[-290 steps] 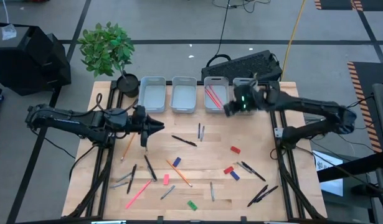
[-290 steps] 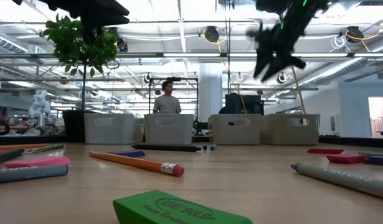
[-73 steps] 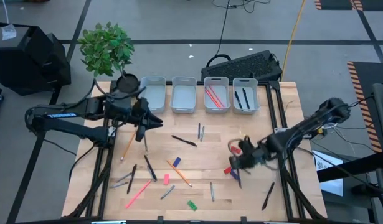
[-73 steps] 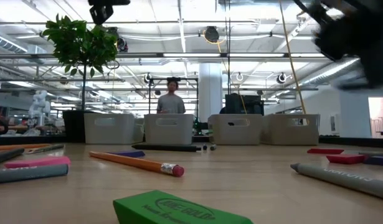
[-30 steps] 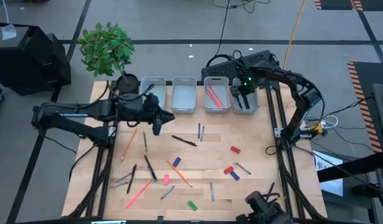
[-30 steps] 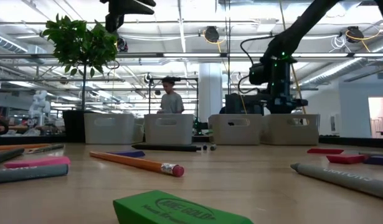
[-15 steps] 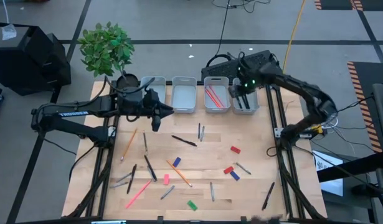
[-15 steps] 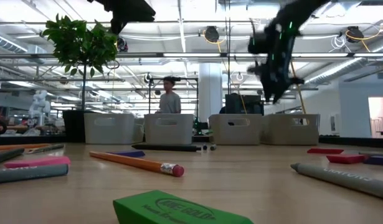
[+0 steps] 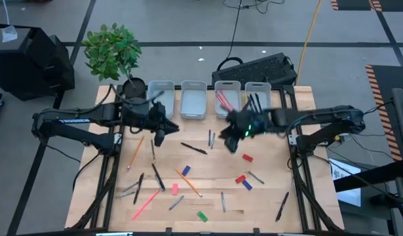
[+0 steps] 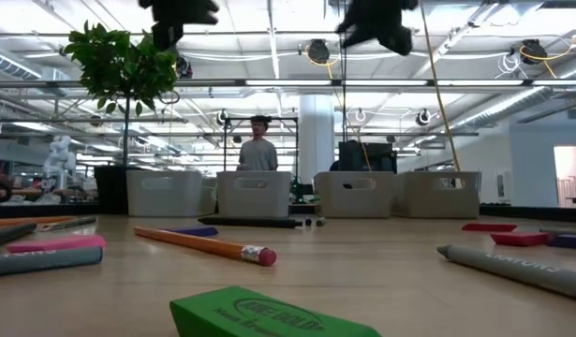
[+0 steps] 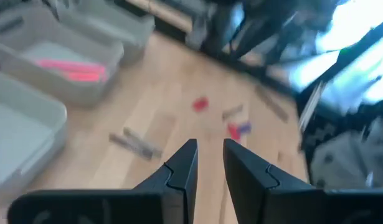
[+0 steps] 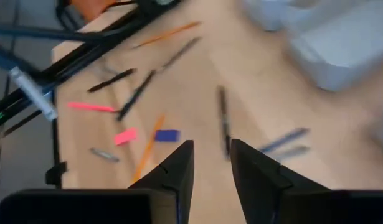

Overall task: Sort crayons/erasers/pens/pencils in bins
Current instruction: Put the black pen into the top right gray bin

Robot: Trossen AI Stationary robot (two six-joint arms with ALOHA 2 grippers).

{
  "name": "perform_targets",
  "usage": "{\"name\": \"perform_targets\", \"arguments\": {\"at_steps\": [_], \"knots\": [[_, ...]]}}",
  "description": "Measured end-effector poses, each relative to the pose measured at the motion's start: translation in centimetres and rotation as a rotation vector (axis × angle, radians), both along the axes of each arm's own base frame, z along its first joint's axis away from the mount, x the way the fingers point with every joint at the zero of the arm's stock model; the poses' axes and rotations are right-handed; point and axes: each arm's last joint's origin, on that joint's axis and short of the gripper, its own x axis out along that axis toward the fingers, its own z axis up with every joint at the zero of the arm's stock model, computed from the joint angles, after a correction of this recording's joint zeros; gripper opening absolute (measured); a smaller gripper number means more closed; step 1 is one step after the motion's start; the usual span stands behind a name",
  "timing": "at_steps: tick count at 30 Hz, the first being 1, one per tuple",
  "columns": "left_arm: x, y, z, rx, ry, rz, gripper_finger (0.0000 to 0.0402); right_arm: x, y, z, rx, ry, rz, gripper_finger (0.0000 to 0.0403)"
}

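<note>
**Both hands empty above a tabletop strewn with erasers and sticks**

The right hand (image 9: 231, 134) hangs over the middle of the pale wooden tabletop (image 9: 273, 157), just near of the row of bins. Its wrist view shows its two dark fingers (image 12: 179, 168) a narrow gap apart with nothing between them. Beyond them lie a small pink rectangular eraser (image 12: 124, 136), a small blue rectangular eraser (image 12: 167, 135) just beside it, and a long thin pink stick (image 12: 91, 107) farther off.

The left hand (image 9: 159, 128) hovers on the left side, near of the two left bins. Its fingers (image 11: 182, 171) also stand slightly apart and hold nothing.

Along the far edge stand four pale grey-white rectangular plastic bins (image 9: 194, 100) in a row. The third from the left holds thin pink-red sticks (image 9: 223, 101); the rightmost holds dark pens (image 9: 255, 103). The two left ones look empty.

The erasers are all on the tabletop, outside the bins. To the right of centre a red block eraser (image 9: 247, 158) lies alone; nearer, another red eraser (image 9: 240, 179) sits just beside a blue eraser (image 9: 247, 185). Left of centre lie the blue one (image 9: 186, 170) and the pink one (image 9: 175, 189). A green block eraser (image 9: 202, 216) rests at the near edge and fills the foreground of the low view (image 10: 269, 314).

An orange pencil with a pink tip (image 10: 208, 245) lies just beyond it. A leafy green plant in a black pot (image 9: 116, 56) stands at the far left corner. A person (image 10: 258, 150) stands in the room behind.
</note>
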Motion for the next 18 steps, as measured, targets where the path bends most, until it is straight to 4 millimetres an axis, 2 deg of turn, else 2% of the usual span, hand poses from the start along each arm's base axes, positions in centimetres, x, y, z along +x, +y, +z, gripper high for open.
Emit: {"name": "perform_targets", "arguments": {"at_steps": [4, 8, 12, 15, 18], "knots": [[0.9, -0.7, -1.9, 0.035, 0.144, -0.047, 0.0082, 1.5, 3.3, -0.9, -0.032, -0.035, 0.067, 0.0093], [2.9, -0.5, -4.2, 0.088, 0.235, -0.130, 0.0102, 1.7, 5.5, -1.8, -0.044, -0.012, 0.090, 0.0092], [5.4, -0.3, -7.7, 0.142, 0.366, -0.243, 0.0151, 1.1, 6.8, -1.8, -0.027, -0.003, 0.065, 0.0092], [7.0, -0.1, -10.5, 0.267, 0.462, -0.291, 0.0187, 0.4, 7.4, -1.7, 0.006, 0.020, 0.027, 0.0092], [8.5, 0.1, -13.1, 0.357, 0.525, -0.352, 0.0205, -0.1, 8.1, -1.6, 0.045, 0.025, -0.008, 0.0092]]}}
